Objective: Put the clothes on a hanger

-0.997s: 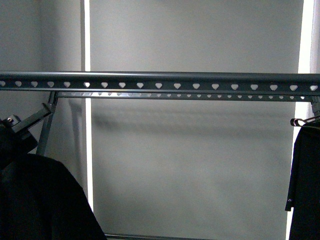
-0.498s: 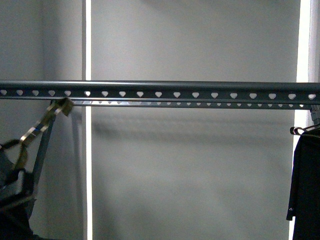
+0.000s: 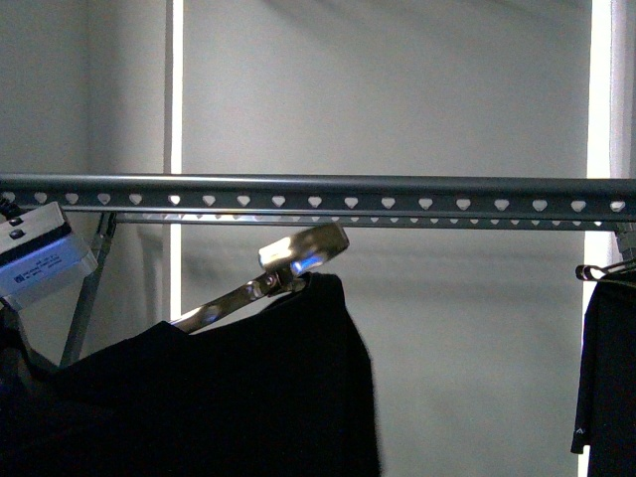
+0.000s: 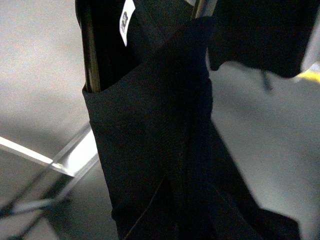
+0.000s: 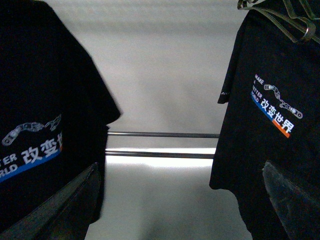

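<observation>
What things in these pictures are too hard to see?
Front view: hanger hook blurred; second garment cut by the right edge.
Left wrist view: T-shirt cloth fills the middle of the picture, hiding the left gripper; tag lettering too small.
Right wrist view: print cut by the left edge.

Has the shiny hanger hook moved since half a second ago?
Yes. The hanger hook has moved right, away from the rack's left leg, and now sits lower beneath the rail.

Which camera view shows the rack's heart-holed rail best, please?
The front view: the rail crosses the whole picture, its heart holes clear. The left wrist view shows only blurred bars, the right wrist view two thin bars; neither shows holes.
</observation>
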Tool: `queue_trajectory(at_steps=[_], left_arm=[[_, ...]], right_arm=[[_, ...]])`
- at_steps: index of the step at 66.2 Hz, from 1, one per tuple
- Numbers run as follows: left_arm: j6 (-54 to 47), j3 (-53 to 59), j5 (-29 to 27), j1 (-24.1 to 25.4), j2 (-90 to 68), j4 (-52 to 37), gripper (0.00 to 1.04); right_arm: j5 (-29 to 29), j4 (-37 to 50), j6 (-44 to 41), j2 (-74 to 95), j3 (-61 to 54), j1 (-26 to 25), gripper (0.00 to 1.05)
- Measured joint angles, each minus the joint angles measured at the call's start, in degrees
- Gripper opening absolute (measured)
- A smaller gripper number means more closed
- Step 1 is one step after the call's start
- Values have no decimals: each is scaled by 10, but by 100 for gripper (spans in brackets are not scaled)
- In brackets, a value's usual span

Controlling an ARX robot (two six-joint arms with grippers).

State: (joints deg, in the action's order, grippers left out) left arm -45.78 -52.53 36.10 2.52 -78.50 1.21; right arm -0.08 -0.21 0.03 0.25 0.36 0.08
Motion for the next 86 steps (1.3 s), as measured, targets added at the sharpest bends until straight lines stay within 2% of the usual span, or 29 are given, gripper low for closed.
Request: queue_trajectory(at_steps=[6,14,24,38,51,73,77,78,80,83,86], left_arm=[[-125,-31,13,13,-35,-19,4],[-244,-61,30,16,-62,-36,4],[-339,-102,51,-2,-87,-92,4],[-476,-148,75,-42,-117,-89,4],[-528,-149,91,-78,-127,-129,4],[-533,-149,94,-79,-127,-129,4],[-533,-149,94,-79,-127,-129,4],[-534,-149,94,-79,-127,-129,4],[-534,-149,94,-79,-127,-129,4],[-534,-149,94,-80,-127,-129,4],[-536,-149,95,-81,-127,-129,4]], right_arm=[[0,0,0,0,0,0,97],[0,0,0,0,0,0,97],[0,0,0,0,0,0,97],[0,0,0,0,0,0,97],[0,0,0,0,0,0,97],[0,0,0,0,0,0,97],[-79,-22,14,17,10,-26,97],[-129,-24,16,37,16,-47,97],[-178,-18,18,61,24,-71,97],[-270,13,19,122,43,-125,97],[-328,51,15,172,61,-165,97]])
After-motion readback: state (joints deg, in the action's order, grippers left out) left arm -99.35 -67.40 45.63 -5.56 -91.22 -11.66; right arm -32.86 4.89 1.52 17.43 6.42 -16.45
